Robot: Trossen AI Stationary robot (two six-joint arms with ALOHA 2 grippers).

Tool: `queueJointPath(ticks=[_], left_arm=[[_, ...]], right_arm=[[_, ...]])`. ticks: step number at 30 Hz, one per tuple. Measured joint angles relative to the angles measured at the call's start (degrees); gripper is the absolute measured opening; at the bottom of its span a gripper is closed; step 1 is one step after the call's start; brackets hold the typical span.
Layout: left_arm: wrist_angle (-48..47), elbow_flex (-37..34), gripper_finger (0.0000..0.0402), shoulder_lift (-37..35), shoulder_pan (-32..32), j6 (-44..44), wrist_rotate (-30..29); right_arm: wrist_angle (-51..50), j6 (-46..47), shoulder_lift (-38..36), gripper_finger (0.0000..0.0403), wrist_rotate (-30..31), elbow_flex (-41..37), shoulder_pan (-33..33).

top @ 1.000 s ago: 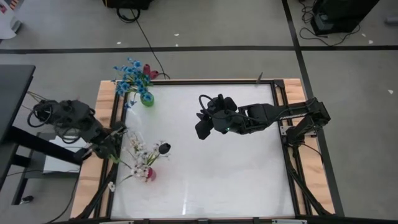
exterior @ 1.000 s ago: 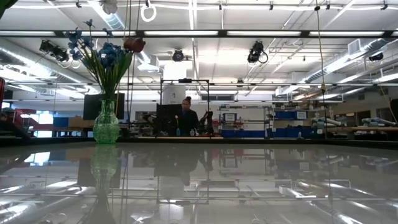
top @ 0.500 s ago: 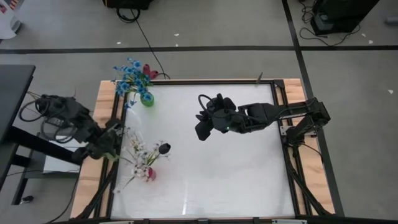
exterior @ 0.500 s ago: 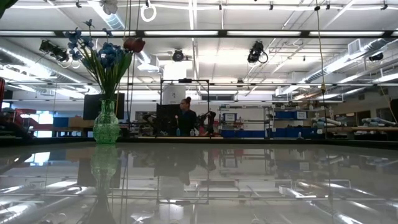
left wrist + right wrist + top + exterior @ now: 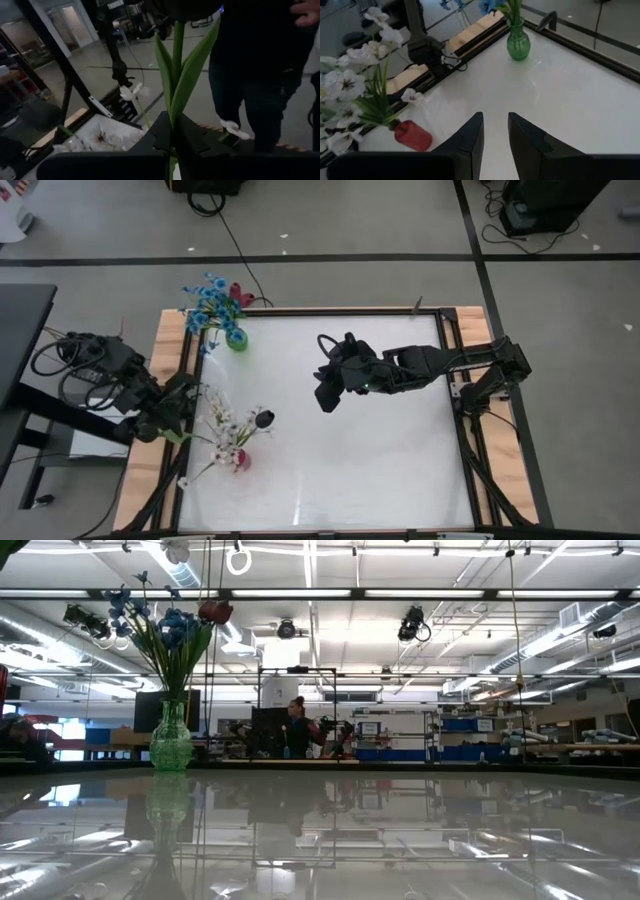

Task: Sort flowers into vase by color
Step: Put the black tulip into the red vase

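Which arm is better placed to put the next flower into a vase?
Left. The left gripper is shut on a green flower stem at the table's left edge, beside the red vase. The right gripper hangs open and empty over mid-table.

- Blue flowers (image 5: 208, 298) and one dark red head stand upright in a green glass vase (image 5: 236, 339) at the table's far left corner.
- White flowers (image 5: 357, 87) fill a red vase (image 5: 412, 135) near the left edge.
- One green leafy stem (image 5: 176, 75) stands pinched upright in the left gripper (image 5: 173, 131).

Blue flowers (image 5: 208, 298) are shown in a green vase (image 5: 236, 339); white flowers (image 5: 222, 423) in a red vase (image 5: 241, 460); the table (image 5: 360, 450) is white.
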Motion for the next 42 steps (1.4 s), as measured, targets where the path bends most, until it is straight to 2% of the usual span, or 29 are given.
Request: queueJointPath(ticks=[5,9,12,20,26,30,34,36,40,42], left_arm=[[-4.0,-0.2,0.0015,0.0,0.0,1.6,-0.2],[0.6,-3.2,0.0015,-0.9,0.0,0.1,0.0],[0.6,-4.6,0.0015,-1.9,0.0,-0.7,-0.2],[1.2,-4.7,0.0015,-2.0,0.0,-7.2,-1.4],[3.9,-4.7,0.0015,-1.8,0.0,-7.5,-4.0],[4.0,-4.7,0.0015,-1.9,0.0,-7.6,-7.3],[4.8,-4.7,0.0015,-1.9,0.0,-8.1,-9.3],[4.9,-4.7,0.0015,-1.9,0.0,-8.1,-10.1],[5.1,-4.7,0.0015,-1.8,0.0,-8.2,-11.7],[6.1,-4.7,0.0015,-1.8,0.0,-8.4,-12.3]], right_arm=[[0.5,0.1,0.0,0.0089,-0.9,0.0,0.0],[1.4,0.1,0.0,0.0087,-1.0,0.0,0.0],[2.1,0.2,0.0,0.0087,-1.0,0.0,0.0],[3.6,-0.3,0.0,0.0087,-1.0,0.0,-0.5],[5.1,-0.5,0.0,0.0085,-1.0,0.0,-1.1],[6.9,5.4,1.3,0.0085,-0.5,0.0,-1.0],[-2.0,13.2,3.2,0.0083,5.0,0.0,2.2],[-5.4,15.7,4.2,0.0083,5.8,-0.3,4.3],[-1.5,17.9,6.5,0.0088,4.7,-3.8,8.2],[4.6,17.0,8.3,0.0096,2.8,-5.9,9.5]])
